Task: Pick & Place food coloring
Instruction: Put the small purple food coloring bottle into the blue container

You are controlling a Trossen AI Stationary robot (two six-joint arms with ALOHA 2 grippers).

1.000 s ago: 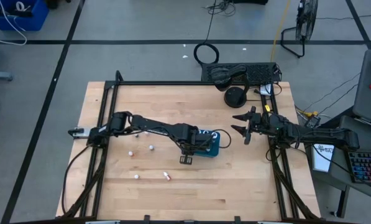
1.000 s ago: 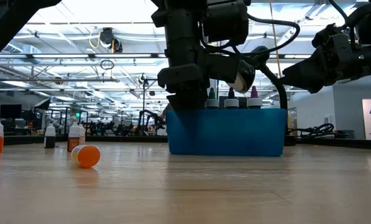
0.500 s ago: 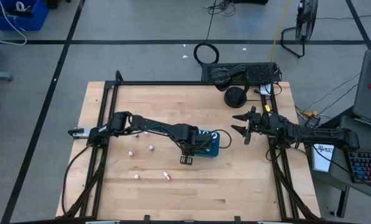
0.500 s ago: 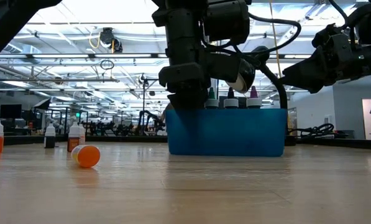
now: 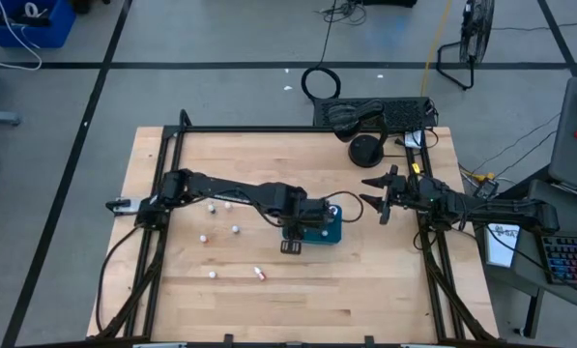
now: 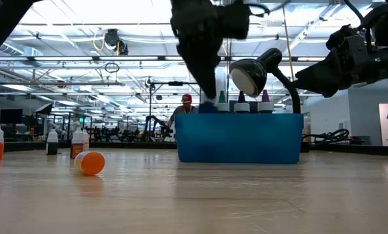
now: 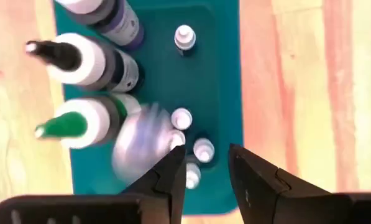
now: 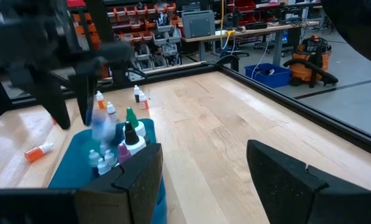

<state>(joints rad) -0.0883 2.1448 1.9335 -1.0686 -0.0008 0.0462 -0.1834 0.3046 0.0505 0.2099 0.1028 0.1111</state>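
The teal box stands mid-table. Inside it, in the left wrist view, are tiny white-capped food coloring bottles and three larger tipped bottles. My left gripper hangs open above the box, pointing down. A blurred small bottle shows beside its fingers, apart from them, over the box. My right gripper waits open, in the air to the right of the box.
Several small bottles stay on the wood to the left of the box: upright ones and one orange bottle lying on its side. A black lamp and a keyboard sit at the far edge.
My left gripper has risen from the box's left end to just above its rim and shifted slightly toward the table's right. A small bottle now shows as a blur below it, free of the fingers. The right arm has kept still.
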